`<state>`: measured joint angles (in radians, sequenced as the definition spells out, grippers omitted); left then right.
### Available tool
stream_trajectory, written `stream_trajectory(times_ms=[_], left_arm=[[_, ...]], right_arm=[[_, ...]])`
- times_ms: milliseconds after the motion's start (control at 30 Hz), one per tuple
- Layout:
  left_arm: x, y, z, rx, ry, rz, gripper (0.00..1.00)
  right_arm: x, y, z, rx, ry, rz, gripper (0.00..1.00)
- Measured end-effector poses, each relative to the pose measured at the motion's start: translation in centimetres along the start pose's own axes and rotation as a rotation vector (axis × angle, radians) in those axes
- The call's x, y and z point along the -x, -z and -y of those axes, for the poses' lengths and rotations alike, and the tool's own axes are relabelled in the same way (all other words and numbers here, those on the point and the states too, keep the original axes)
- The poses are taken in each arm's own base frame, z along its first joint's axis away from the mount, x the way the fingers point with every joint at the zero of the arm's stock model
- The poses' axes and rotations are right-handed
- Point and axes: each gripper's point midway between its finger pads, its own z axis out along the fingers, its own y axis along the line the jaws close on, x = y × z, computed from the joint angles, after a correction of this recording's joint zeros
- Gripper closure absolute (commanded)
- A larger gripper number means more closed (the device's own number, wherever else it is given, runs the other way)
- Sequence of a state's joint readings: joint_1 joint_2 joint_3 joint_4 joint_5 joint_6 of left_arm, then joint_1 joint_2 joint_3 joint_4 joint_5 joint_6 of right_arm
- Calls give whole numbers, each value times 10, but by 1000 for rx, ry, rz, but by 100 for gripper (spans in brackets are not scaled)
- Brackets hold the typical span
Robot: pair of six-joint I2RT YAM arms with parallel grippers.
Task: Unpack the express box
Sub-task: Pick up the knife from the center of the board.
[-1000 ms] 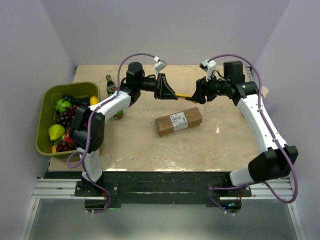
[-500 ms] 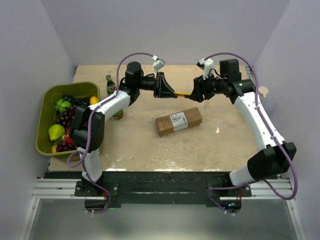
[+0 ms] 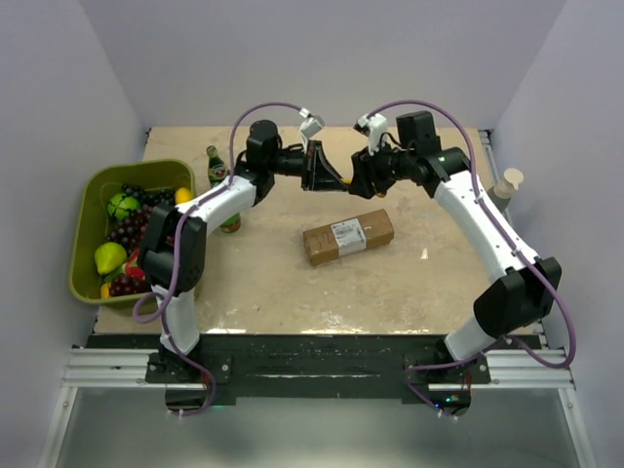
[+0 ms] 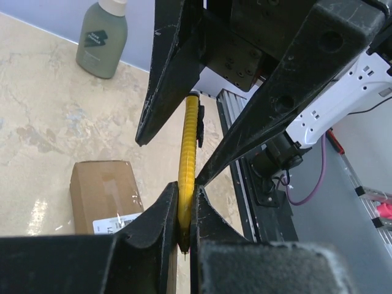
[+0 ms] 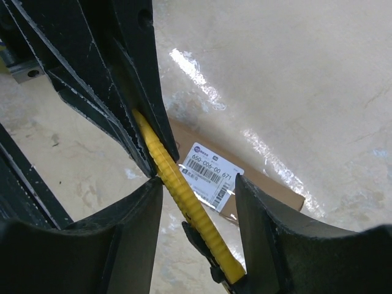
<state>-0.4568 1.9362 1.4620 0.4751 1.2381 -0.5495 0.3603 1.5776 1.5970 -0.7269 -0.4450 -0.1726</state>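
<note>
The express box (image 3: 348, 236), brown cardboard with a white label, lies flat mid-table; it also shows in the left wrist view (image 4: 104, 190) and the right wrist view (image 5: 211, 166). Above and behind it my left gripper (image 3: 317, 174) is shut on one end of a slim yellow utility knife (image 3: 342, 182), which is pinched between its fingertips (image 4: 187, 159). My right gripper (image 3: 363, 178) faces it, open. Its fingers (image 5: 131, 226) straddle the knife's other end (image 5: 184, 196), which lies near the right finger with a wide gap to the left one.
A green basket (image 3: 93, 185) of fruit stands at the left edge, with a green bottle (image 3: 216, 166) beside it. A grey-green bottle with a cream cap (image 3: 507, 183) stands at the right edge, also seen from the left wrist (image 4: 103, 37).
My right arm has swung left toward the left gripper, so its jaws now surround the knife's free end. The left gripper and box have not moved.
</note>
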Motion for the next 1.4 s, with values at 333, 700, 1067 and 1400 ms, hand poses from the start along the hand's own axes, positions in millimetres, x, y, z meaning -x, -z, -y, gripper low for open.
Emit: stream_trajectory(times_ms=[333, 700, 1067, 1400], left_arm=[[-7, -3, 6, -29, -16, -46, 100], [-19, -1, 17, -100, -6, -92, 100], [-19, 0, 20, -105, -16, -97, 100], [-17, -1, 19, -95, -23, -91, 100]], right_arm=[[13, 32, 6, 117, 101, 102, 25], [-6, 53, -13, 253, 212, 90, 30], [-24, 53, -11, 252, 251, 21, 39], [-31, 48, -2, 220, 235, -18, 52]])
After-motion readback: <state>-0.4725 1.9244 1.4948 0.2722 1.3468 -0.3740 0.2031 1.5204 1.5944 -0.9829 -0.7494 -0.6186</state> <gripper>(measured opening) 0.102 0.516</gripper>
